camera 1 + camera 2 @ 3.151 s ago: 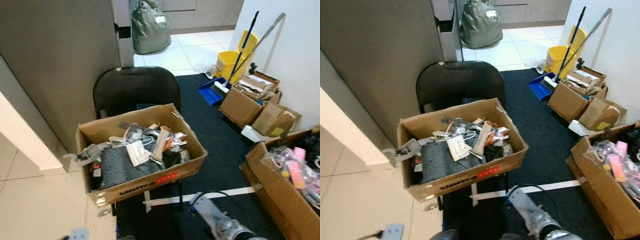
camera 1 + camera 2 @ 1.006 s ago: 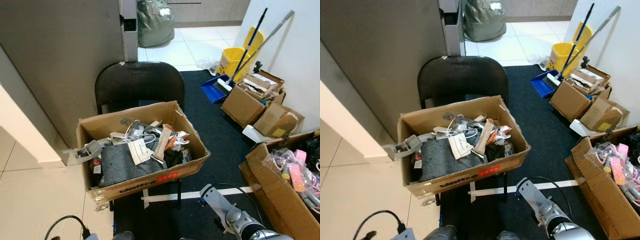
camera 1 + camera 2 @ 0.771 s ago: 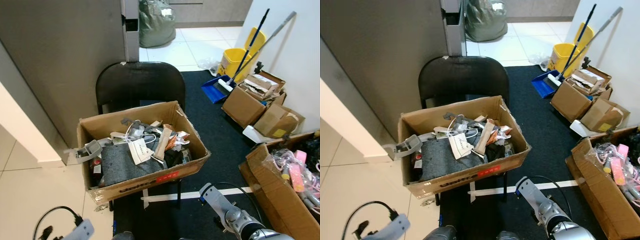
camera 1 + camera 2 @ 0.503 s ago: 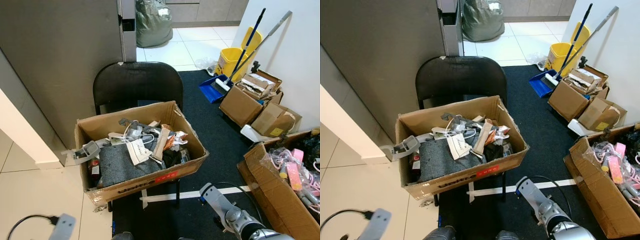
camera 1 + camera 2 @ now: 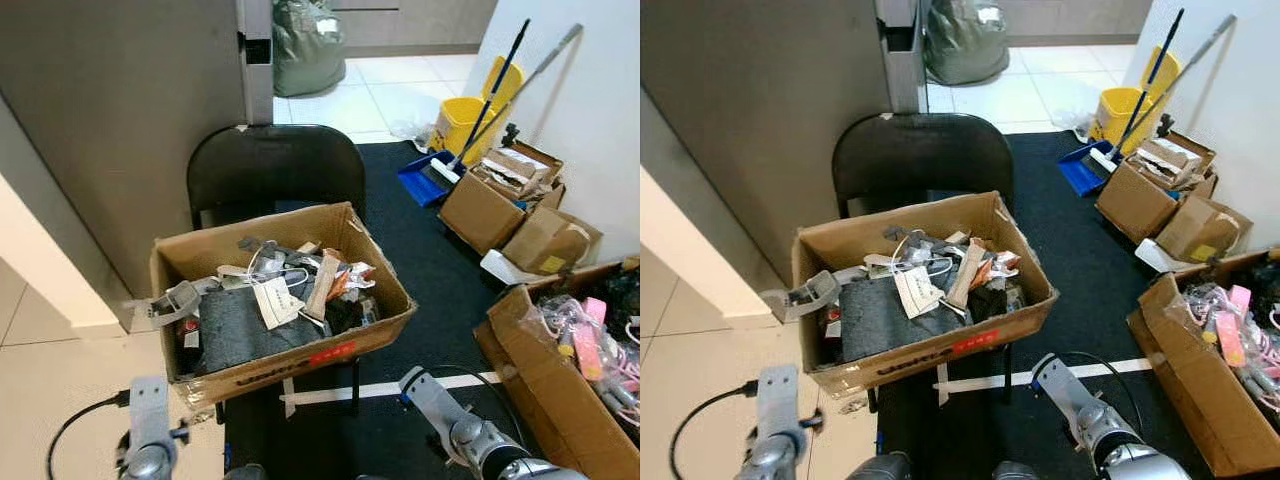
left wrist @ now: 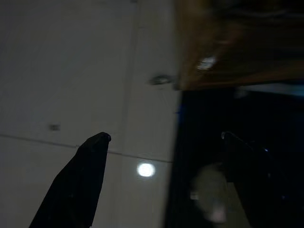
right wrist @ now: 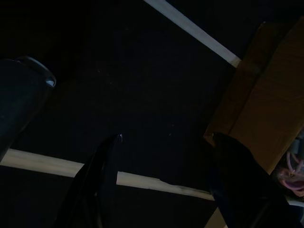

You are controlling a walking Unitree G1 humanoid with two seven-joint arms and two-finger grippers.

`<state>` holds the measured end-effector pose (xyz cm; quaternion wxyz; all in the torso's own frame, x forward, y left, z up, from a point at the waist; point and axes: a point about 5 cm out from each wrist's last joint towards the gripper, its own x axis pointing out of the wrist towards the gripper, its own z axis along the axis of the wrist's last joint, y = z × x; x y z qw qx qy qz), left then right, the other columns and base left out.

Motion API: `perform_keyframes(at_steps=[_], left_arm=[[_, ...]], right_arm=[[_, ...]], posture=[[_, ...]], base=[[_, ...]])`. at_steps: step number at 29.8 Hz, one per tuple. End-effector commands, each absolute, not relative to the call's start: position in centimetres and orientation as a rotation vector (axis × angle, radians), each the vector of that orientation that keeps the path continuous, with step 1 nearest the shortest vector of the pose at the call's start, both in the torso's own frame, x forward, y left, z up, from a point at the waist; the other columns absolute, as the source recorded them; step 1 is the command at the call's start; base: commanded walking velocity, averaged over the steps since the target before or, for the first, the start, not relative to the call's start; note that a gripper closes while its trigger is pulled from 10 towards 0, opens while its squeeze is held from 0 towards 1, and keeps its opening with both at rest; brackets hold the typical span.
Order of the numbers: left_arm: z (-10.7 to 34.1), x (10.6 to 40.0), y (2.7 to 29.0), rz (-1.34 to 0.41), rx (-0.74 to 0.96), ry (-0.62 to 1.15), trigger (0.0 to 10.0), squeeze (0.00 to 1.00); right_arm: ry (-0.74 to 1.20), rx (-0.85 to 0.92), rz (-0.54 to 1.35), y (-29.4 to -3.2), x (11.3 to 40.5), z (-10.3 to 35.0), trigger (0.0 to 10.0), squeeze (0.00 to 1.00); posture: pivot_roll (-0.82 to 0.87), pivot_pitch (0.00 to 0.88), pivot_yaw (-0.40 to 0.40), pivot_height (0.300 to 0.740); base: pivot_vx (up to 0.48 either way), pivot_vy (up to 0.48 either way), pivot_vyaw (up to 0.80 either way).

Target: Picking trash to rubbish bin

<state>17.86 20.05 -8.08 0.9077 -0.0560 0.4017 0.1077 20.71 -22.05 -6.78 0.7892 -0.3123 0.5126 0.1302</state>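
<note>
A brown cardboard box (image 5: 290, 365) full of trash rests on the seat of a black chair (image 5: 270, 170). Inside lie a grey felt sheet (image 5: 235, 330), a white tag (image 5: 275, 300), wrappers and cables. My left arm (image 5: 148, 430) hangs at the lower left, in front of the box's left corner. Its left gripper (image 6: 164, 136) is open over pale floor tile and the edge of the dark carpet, holding nothing. My right arm (image 5: 450, 425) hangs at the lower right. The right gripper (image 7: 166, 137) is open and empty above the carpet and a white tape line (image 7: 190, 28).
A green rubbish sack (image 5: 308, 45) sits on the tiles beyond the chair. A yellow mop bucket (image 5: 462, 120) and blue dustpan (image 5: 420, 180) stand at the far right wall. Several cardboard boxes (image 5: 485, 210) line the right side. A grey wall panel (image 5: 120, 120) is to the left.
My left arm has swung up and forward into view at the lower left, trailing its cable. The camera has shifted slightly. The right arm and the box stay put.
</note>
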Motion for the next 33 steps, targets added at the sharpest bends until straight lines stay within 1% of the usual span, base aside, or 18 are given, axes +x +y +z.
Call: perform_keyframes(at_steps=[1, 4, 8, 14, 16, 19, 20, 22, 23, 25, 27, 29, 33], left_arm=[[-8.5, 17.4, 18.9, 0.159, -0.199, 0.844, 10.0, 0.00], [-8.8, 17.0, 17.1, 0.045, -0.269, 0.868, 10.0, 0.00], [-9.7, 15.1, 15.4, -0.093, -0.231, 0.950, 10.0, 0.00], [-10.1, 14.2, 15.6, -0.089, -0.209, 0.989, 10.0, 0.00], [-10.4, 13.4, 16.0, -0.062, -0.205, 1.017, 10.0, 0.00], [-10.7, 12.3, 16.7, -0.031, -0.197, 1.061, 10.0, 0.00], [-10.7, 12.3, 16.7, -0.031, -0.197, 1.061, 10.0, 0.00], [-11.0, 11.3, 17.1, -0.013, -0.184, 1.097, 10.0, 0.00], [-11.0, 11.3, 17.1, -0.013, -0.184, 1.097, 10.0, 0.00], [-11.1, 10.9, 17.2, -0.013, -0.171, 1.111, 10.0, 0.00], [-11.2, 10.5, 17.4, -0.017, -0.153, 1.126, 10.0, 0.00], [-11.3, 10.3, 17.5, -0.019, -0.139, 1.135, 10.0, 0.00], [-11.3, 10.2, 17.5, -0.019, -0.133, 1.136, 10.0, 0.00]], right_arm=[[1.117, -0.659, 0.276, -22.0, 20.3, -7.0, 10.0, 0.00], [1.118, -0.651, 0.271, -22.0, 20.3, -7.0, 10.0, 0.00], [1.118, -0.642, 0.265, -22.0, 20.3, -7.0, 10.0, 0.00], [1.119, -0.634, 0.260, -21.9, 20.3, -7.0, 10.0, 0.00], [1.124, -0.609, 0.239, -22.0, 20.2, -7.1, 10.0, 0.00], [1.143, -0.527, 0.174, -22.1, 19.9, -7.2, 10.0, 0.00], [1.143, -0.527, 0.174, -22.1, 19.9, -7.2, 10.0, 0.00], [1.166, -0.427, 0.100, -22.1, 19.5, -7.4, 10.0, 0.00], [1.166, -0.427, 0.100, -22.1, 19.5, -7.4, 10.0, 0.00], [1.183, -0.371, 0.060, -22.2, 19.3, -7.5, 10.0, 0.00], [1.225, -0.204, -0.010, -21.9, 18.6, -7.9, 10.0, 0.00], [1.247, -0.084, -0.044, -21.5, 18.2, -8.1, 10.0, 0.00], [1.242, -0.075, -0.048, -21.5, 18.2, -8.1, 10.0, 0.00]], posture=[[0.07, 0.064, -0.013, 0.740], [0.07, 0.064, -0.013, 0.740], [0.06, 0.064, -0.007, 0.740], [0.06, 0.065, -0.007, 0.740], [0.06, 0.065, -0.007, 0.740], [0.06, 0.065, -0.012, 0.740], [0.06, 0.065, -0.012, 0.740], [0.06, 0.065, -0.012, 0.740], [0.06, 0.065, -0.012, 0.740], [0.06, 0.065, -0.012, 0.740], [0.06, 0.065, -0.012, 0.740], [0.06, 0.058, -0.014, 0.740], [0.06, 0.055, -0.015, 0.740]], base=[[0.000, 0.000, 0.00], [0.000, 0.000, 0.00], [0.000, 0.000, 0.00], [0.000, 0.000, 0.00], [0.000, 0.000, 0.00], [0.000, 0.000, 0.00], [0.000, 0.000, 0.00], [0.000, 0.000, 0.00], [0.000, 0.000, 0.00], [0.000, 0.000, 0.00], [0.000, 0.000, 0.00], [0.000, 0.000, 0.00], [0.000, 0.000, 0.00]])
